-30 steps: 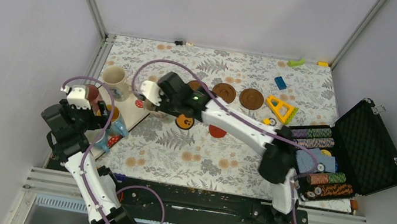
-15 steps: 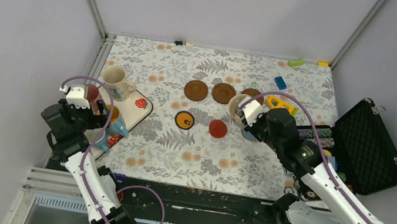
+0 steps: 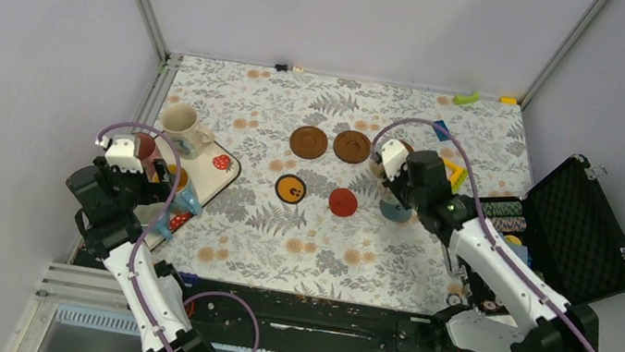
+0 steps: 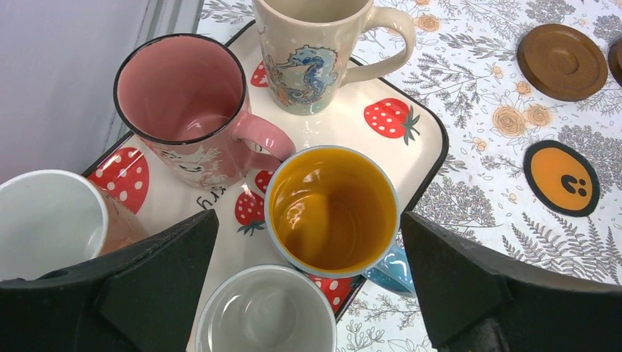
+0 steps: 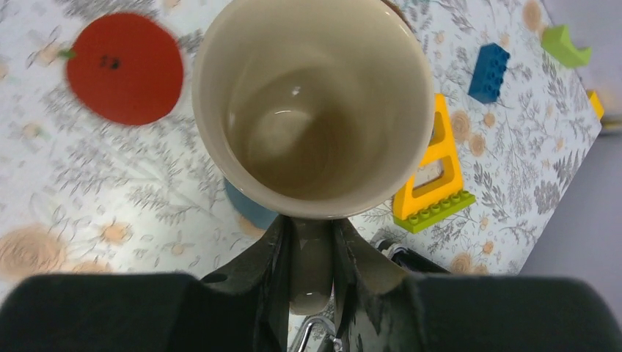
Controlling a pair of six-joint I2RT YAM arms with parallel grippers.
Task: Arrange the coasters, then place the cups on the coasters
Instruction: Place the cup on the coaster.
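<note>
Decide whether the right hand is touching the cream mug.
Touching. The right wrist view shows the right hand with both fingers pressed against the handle of the cream mug.

Cream mug (image 5: 315,110) upright above grey-blue coaster (image 5: 246,205), red coaster (image 5: 125,67) nearby, five other mugs (image 4: 334,209) clustered upright

The spread left end effector (image 4: 308,275) frames a yellow-lined blue mug (image 4: 331,209) on the strawberry tray (image 4: 334,132).
</note>
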